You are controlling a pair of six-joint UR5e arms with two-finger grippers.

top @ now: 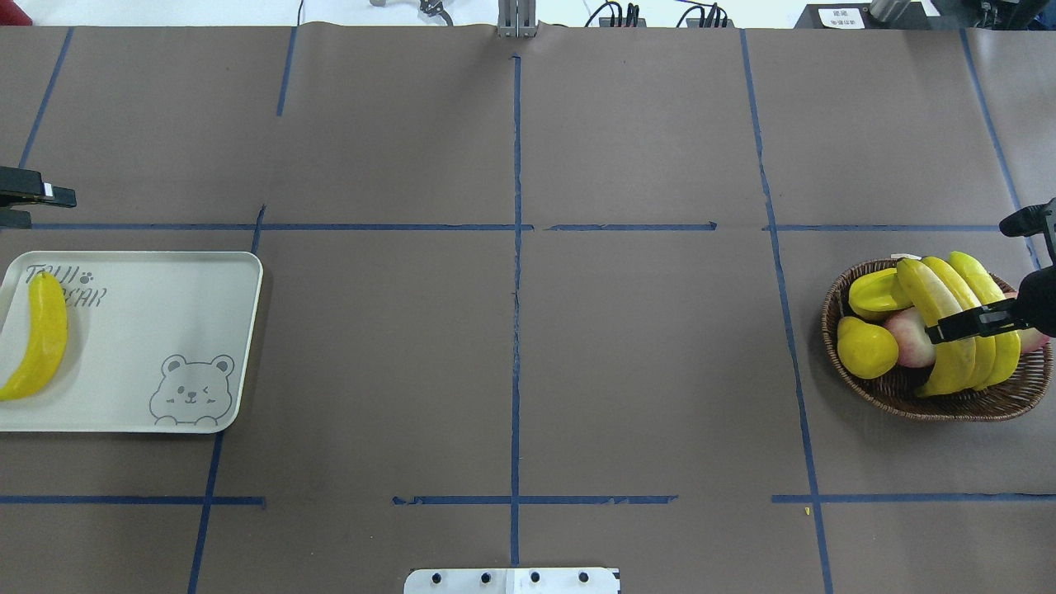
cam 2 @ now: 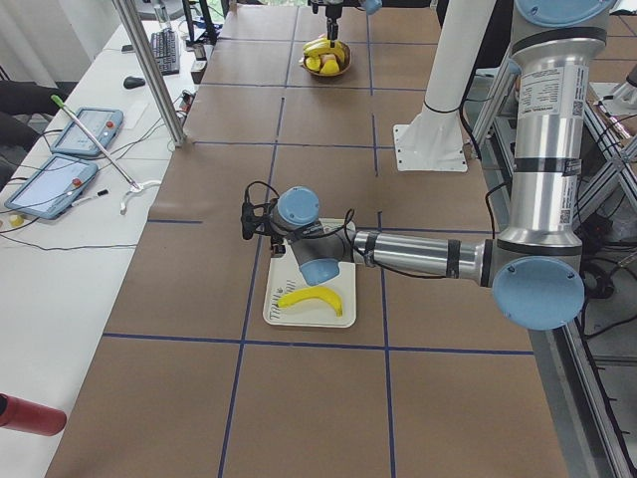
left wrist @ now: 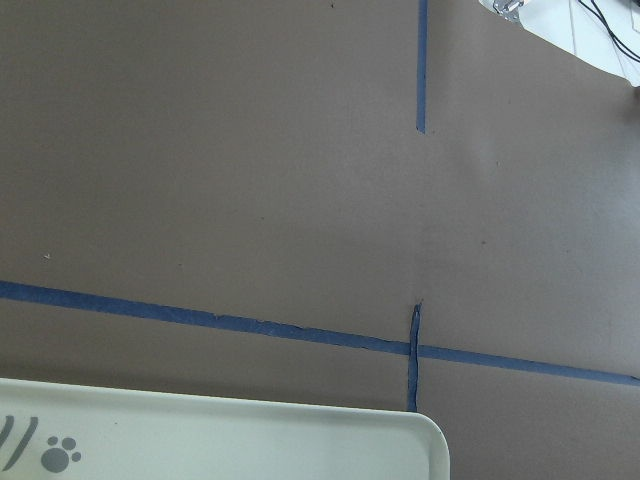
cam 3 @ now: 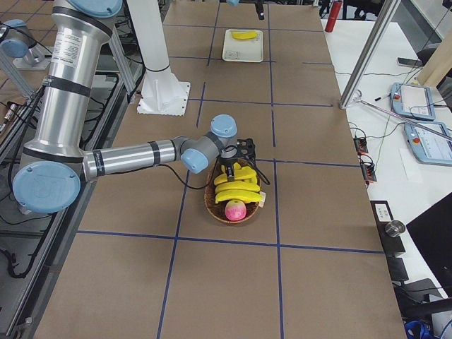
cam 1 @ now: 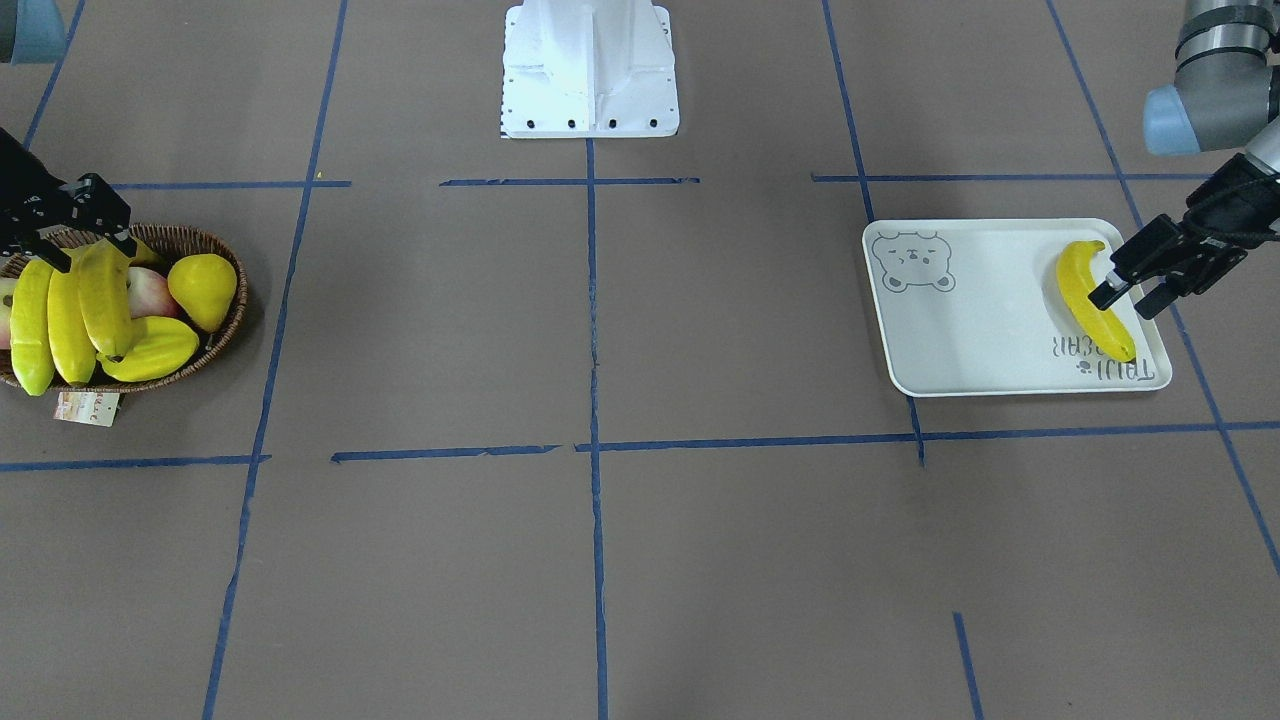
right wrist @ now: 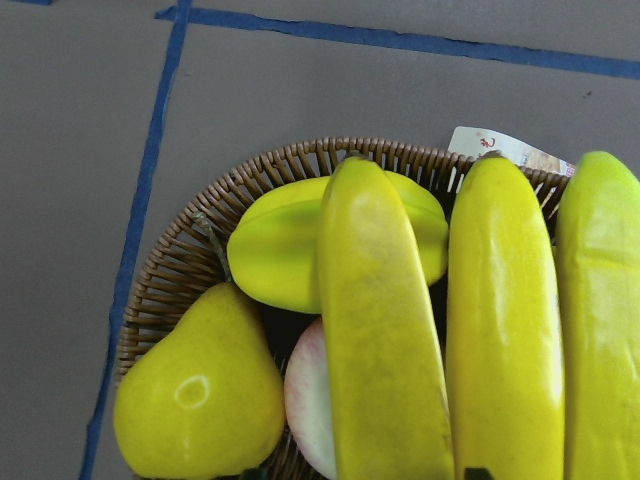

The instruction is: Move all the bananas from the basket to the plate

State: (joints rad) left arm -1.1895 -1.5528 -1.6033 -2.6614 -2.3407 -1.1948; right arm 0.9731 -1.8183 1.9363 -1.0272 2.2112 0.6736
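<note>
Three yellow bananas point(cam 1: 68, 325) lie side by side in the wicker basket point(cam 1: 225, 330); they also show in the overhead view point(top: 924, 289) and the right wrist view point(right wrist: 385, 330). My right gripper point(cam 1: 88, 252) hangs open over them, its jaws straddling the banana nearest the pear; one finger point(top: 961, 323) crosses the bananas. A fourth banana point(cam 1: 1095, 300) lies on the white bear plate point(cam 1: 980, 330), near its edge point(top: 37, 338). My left gripper point(cam 1: 1128, 298) is open and empty, high over the table beside the plate.
The basket also holds a yellow pear point(cam 1: 203, 288), a ridged starfruit point(cam 1: 150, 350) and a pink-red round fruit point(cam 1: 150, 292). A paper tag point(cam 1: 88, 408) hangs from the basket. The white robot base point(cam 1: 590, 70) stands at the table's middle edge.
</note>
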